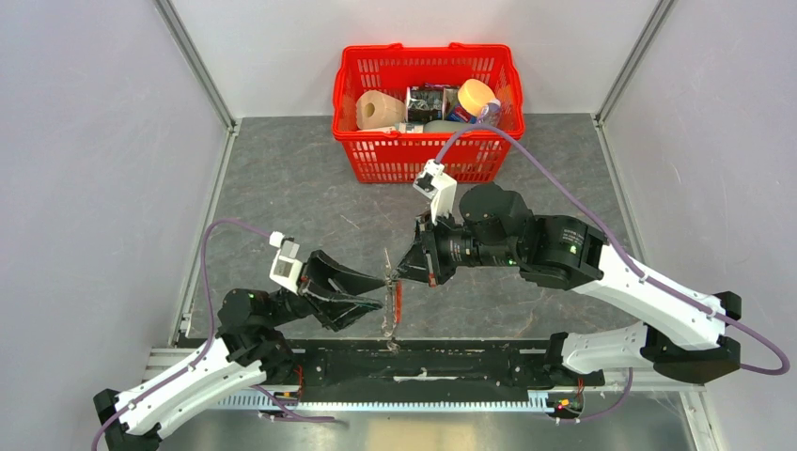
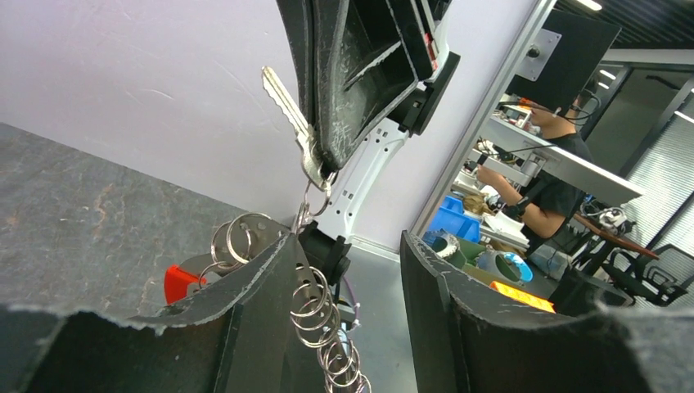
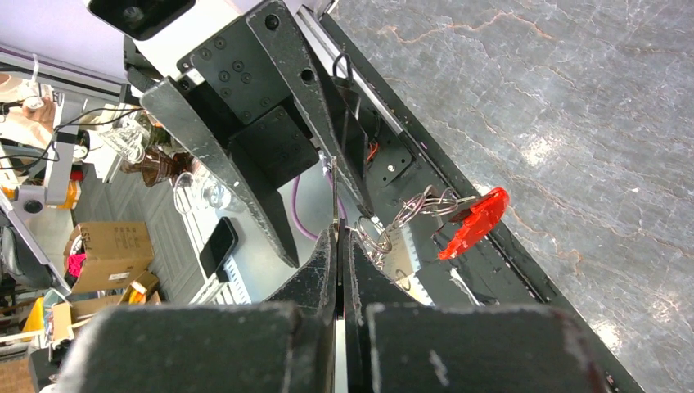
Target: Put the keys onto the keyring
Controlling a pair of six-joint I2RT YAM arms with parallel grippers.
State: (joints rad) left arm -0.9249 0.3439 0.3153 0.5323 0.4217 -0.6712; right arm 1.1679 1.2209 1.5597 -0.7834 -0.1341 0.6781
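My right gripper (image 1: pixel 402 271) is shut on a silvery key (image 2: pixel 286 105). The key's blade sticks out beyond the fingers, and only its thin edge shows in the right wrist view (image 3: pixel 335 184). The keyring hangs just below it: a red strap (image 1: pixel 398 299), also in the right wrist view (image 3: pixel 475 221), and a chain of silvery rings (image 2: pixel 321 311). My left gripper (image 1: pixel 376 292) is half open, and the ring chain drapes against the inner face of its left finger (image 2: pixel 254 286). A ring sits right at the key's head; I cannot tell whether they are linked.
A red basket (image 1: pixel 428 158) stands at the back centre, holding a paper roll (image 1: pixel 380 111), an orange-lidded bottle (image 1: pixel 476 97) and other items. The black rail (image 1: pixel 423 362) runs along the near table edge, under the hanging chain. Grey walls enclose both sides.
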